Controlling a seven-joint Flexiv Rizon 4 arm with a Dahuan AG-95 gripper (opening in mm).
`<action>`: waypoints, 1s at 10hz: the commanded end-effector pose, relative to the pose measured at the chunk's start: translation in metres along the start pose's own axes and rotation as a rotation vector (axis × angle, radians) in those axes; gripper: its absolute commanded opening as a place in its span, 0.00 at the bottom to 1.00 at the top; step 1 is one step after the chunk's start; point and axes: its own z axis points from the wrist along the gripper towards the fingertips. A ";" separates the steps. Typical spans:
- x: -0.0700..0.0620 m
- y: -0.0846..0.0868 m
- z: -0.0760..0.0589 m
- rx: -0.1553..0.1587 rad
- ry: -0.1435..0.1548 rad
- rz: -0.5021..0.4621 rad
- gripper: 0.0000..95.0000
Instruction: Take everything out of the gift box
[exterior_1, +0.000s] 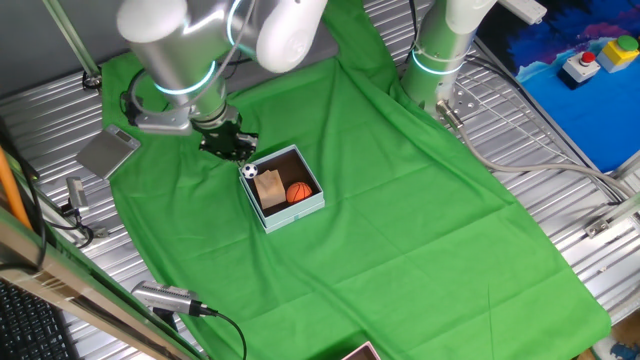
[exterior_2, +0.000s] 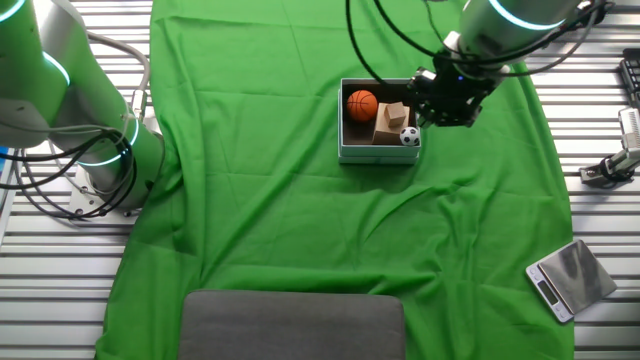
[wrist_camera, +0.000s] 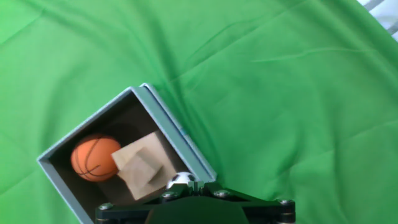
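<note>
The box (exterior_1: 300, 205) sits on the green cloth (exterior_1: 400, 220) near the middle of the table, its pale blue-grey walls enclosing a dark interior. All four items lie inside: the basketball (exterior_1: 299, 193) in one corner, the larger block (exterior_1: 270, 186) beside and touching it near the centre, tilted, with a small block on it, and the soccer ball (exterior_1: 249, 171) in the corner nearest the gripper (exterior_1: 232, 146). The gripper hangs above that corner, at the box's edge, just over the soccer ball. In the other fixed view the gripper (exterior_2: 447, 103) overlaps the box's right wall, with the soccer ball (exterior_2: 409, 136) just below it. In the hand view only the dark gripper body shows along the lower edge, with the soccer ball (wrist_camera: 181, 180) partly hidden behind it; whether the fingers are apart or together cannot be told. A small scale (exterior_2: 571, 278) rests across the edge of the green cloth, well apart from the box.
</note>
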 end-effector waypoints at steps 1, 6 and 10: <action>0.002 0.001 -0.001 -0.016 0.022 -0.059 0.00; 0.002 0.001 -0.001 -0.027 0.025 -0.122 0.20; 0.005 0.005 0.002 -0.022 0.012 -0.167 0.40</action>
